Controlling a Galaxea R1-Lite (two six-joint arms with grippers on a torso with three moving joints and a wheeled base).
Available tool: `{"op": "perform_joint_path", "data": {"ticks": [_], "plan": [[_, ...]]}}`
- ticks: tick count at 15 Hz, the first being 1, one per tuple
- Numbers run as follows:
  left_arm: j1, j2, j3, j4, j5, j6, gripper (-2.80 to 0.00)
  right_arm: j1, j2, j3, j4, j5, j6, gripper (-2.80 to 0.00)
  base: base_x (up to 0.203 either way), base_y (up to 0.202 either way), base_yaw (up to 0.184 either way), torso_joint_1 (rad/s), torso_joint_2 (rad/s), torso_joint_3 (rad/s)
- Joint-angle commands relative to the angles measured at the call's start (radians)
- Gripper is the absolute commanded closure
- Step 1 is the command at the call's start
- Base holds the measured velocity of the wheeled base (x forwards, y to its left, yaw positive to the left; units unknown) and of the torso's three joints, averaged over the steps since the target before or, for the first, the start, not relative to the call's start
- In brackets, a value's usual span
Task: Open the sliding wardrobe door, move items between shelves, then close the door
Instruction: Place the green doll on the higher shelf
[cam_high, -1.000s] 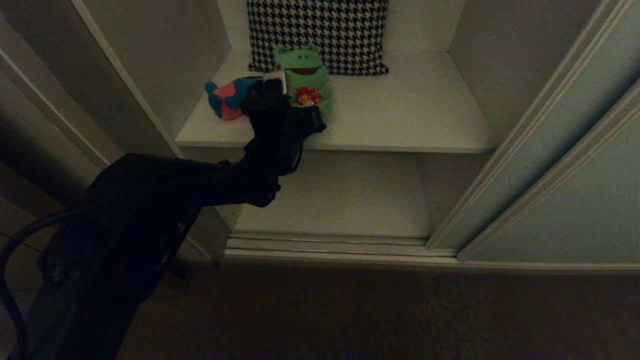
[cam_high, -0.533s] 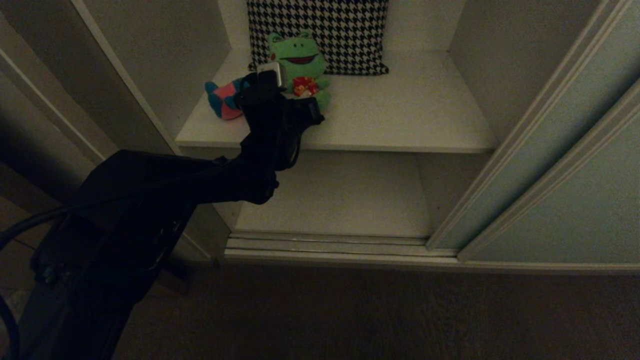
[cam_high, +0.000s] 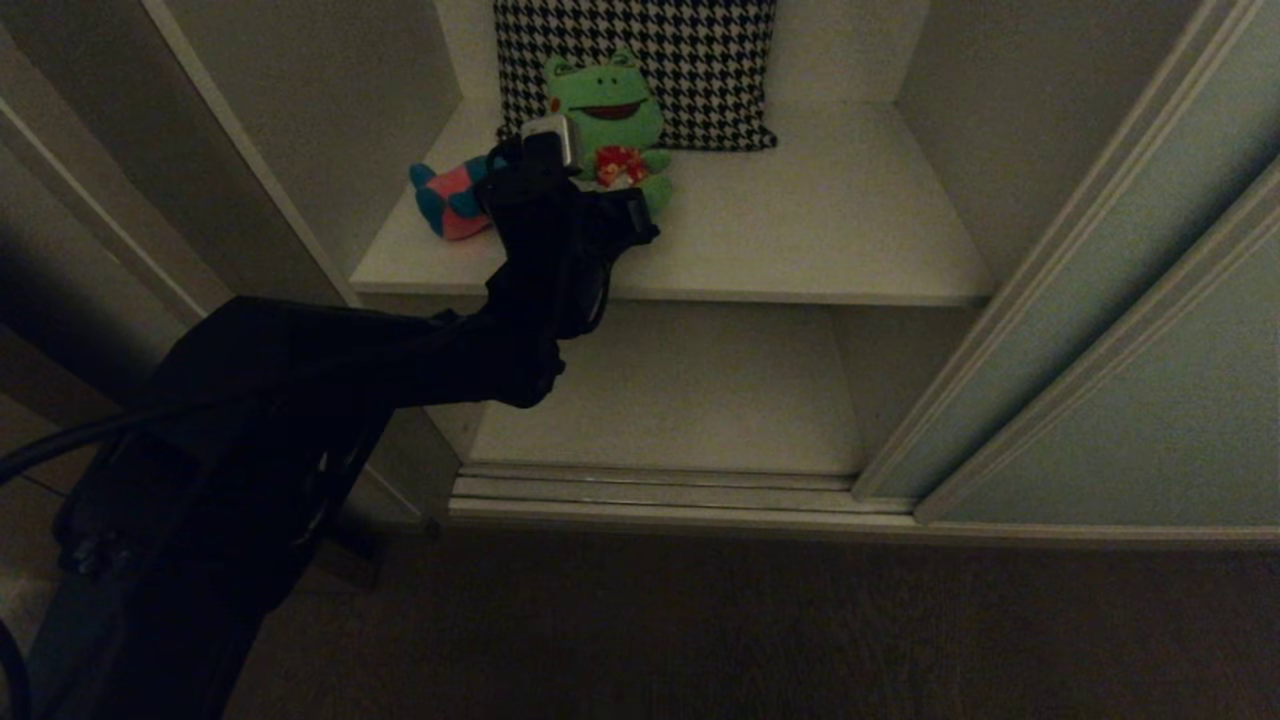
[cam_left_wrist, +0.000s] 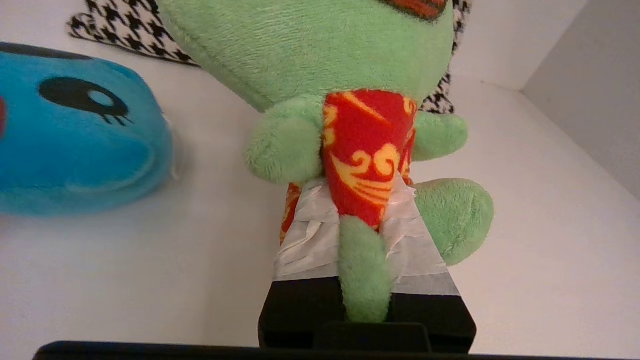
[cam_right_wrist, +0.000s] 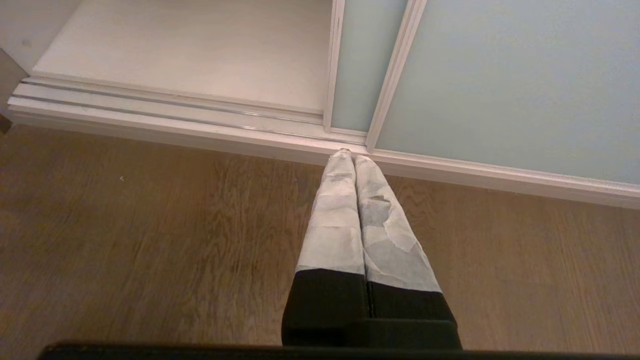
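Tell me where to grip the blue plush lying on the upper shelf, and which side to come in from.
Grip the blue plush across its narrower middle, coming from the open front of the shelf. It lies on its side, lengthwise along the shelf, so its flanks face front and back. The wardrobe wall closes its far-left end, and the left gripper, shut on the green frog, crowds its right.

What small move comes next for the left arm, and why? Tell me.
Probably open the gripper to let go of the frog. The left end effector is shut on the bright green plush frog, which hangs clear of the upper white shelf board, beside the blue plush creature; the lower white shelf board is bare.
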Motion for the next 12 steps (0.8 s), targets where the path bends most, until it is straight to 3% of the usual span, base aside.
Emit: {"op": "perform_joint_path", "data": {"ticks": [1,8,9,12], "plan": [[-0.004,0.009,0.001,0.004,0.002,0.0,0.0,0.0,-0.002,0.0,-0.001,0.0,-0.001,0.0,0.0,0.0,0.0,0.0,0.0,0.0],[-0.004,0.059,-0.001,0.01,0.003,0.002,0.0,0.0,-0.002,0.0,-0.001,0.0,-0.001,0.0,0.0,0.0,0.0,0.0,0.0,0.0],[-0.004,0.059,-0.001,0.015,0.002,0.003,-2.8,0.0,-0.002,0.0,-0.001,0.0,-0.001,0.0,0.0,0.0,0.0,0.0,0.0,0.0],[-0.004,0.069,-0.001,0.018,-0.006,0.006,-2.8,0.0,-0.002,0.0,-0.001,0.0,-0.001,0.0,0.0,0.0,0.0,0.0,0.0,0.0]]}}
